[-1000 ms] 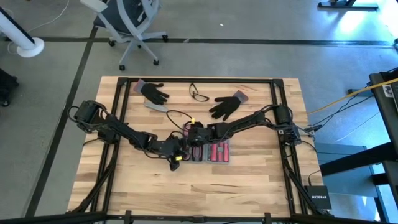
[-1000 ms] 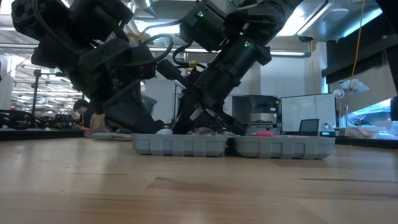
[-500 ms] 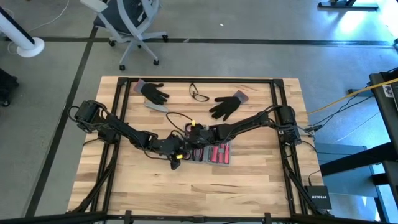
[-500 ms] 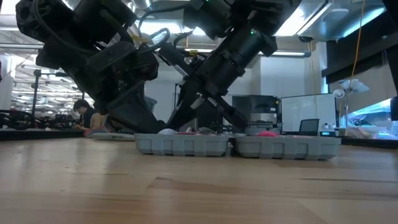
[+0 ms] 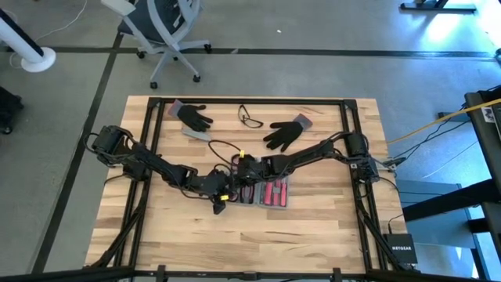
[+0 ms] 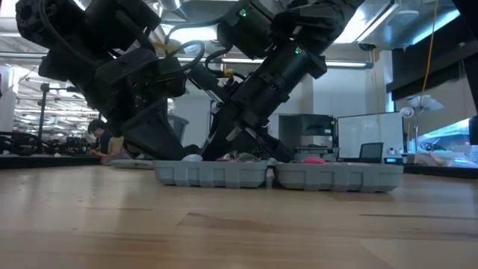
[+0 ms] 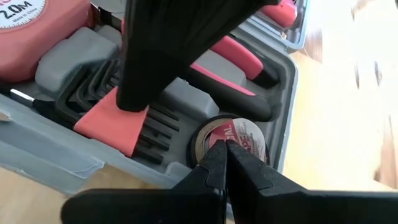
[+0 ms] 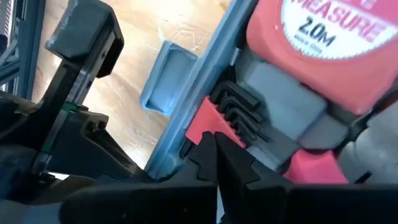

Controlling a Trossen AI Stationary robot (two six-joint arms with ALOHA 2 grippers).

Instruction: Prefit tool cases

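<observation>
Open blue-grey tool case [image 5: 264,190] lies flat near table [image 5: 329,227] centre, holding red-handled tools. Left gripper [image 7: 222,155], fingers together, tips over tape roll [image 7: 227,138] in case recess. Right gripper [image 8: 214,152], fingers together, at red hex-key holder [image 8: 214,121] beside 2.0 m tape measure [image 8: 323,43]. Beyond: two black gloves [image 5: 286,133], eyeglasses [image 5: 250,117] at table's far edge.

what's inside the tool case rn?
In the tool case: red tape measure, hex keys in a red holder, tape roll, red-handled tools. Both arms hide the rest.
</observation>
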